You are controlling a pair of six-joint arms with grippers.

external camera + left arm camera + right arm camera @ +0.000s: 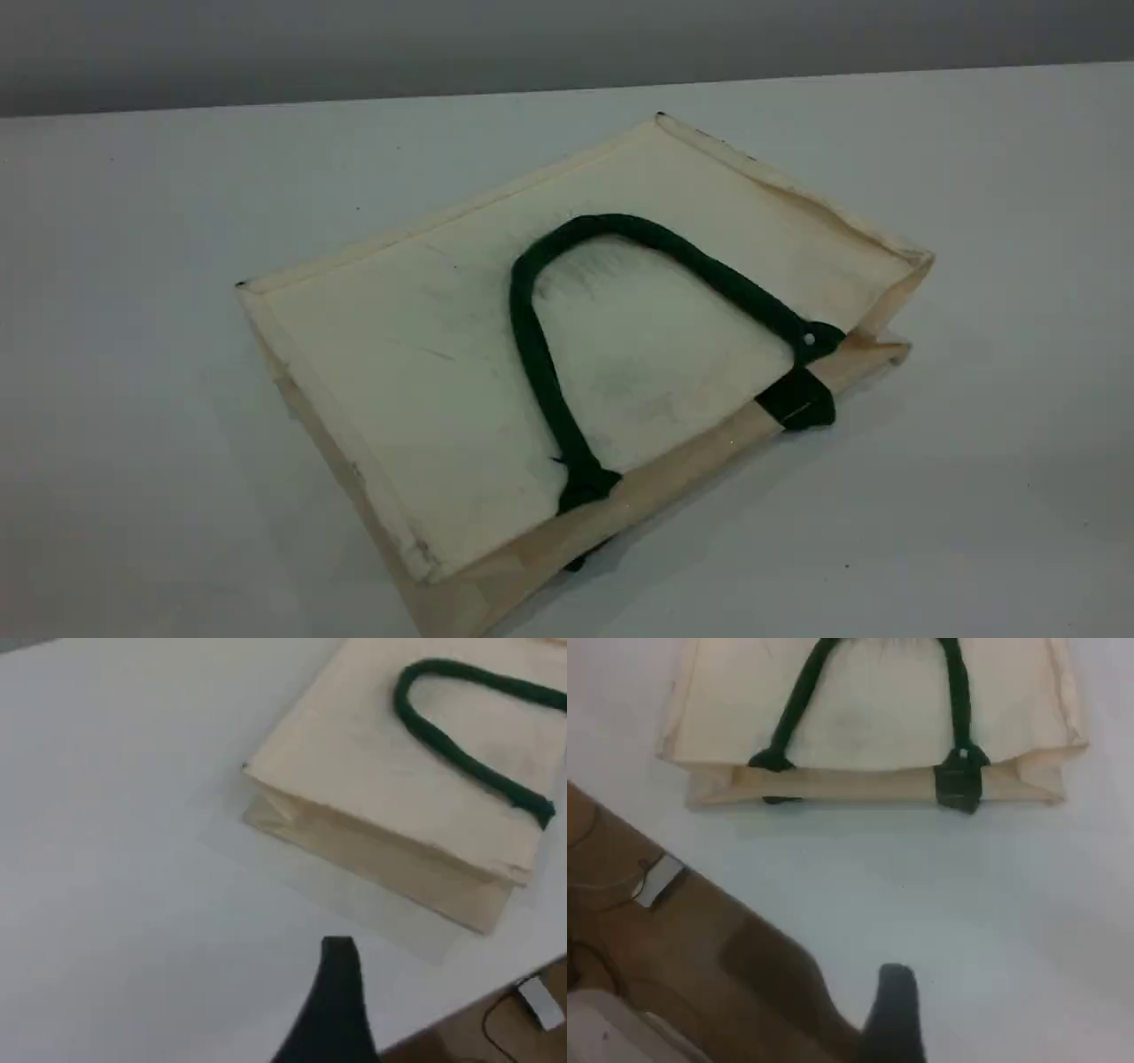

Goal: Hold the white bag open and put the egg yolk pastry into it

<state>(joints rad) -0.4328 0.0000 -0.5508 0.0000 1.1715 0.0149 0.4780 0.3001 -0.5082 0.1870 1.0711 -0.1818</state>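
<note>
While both claws hang released, the white bag (425,354) lies flat mid-table (133,266), margins bare.

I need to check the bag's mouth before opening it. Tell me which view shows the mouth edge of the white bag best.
The right wrist view: it faces the white bag mouth-on, with both layers slightly apart and the green tab across them. The scene view shows that edge slantwise at the near right. The left wrist view shows a side edge instead.
</note>
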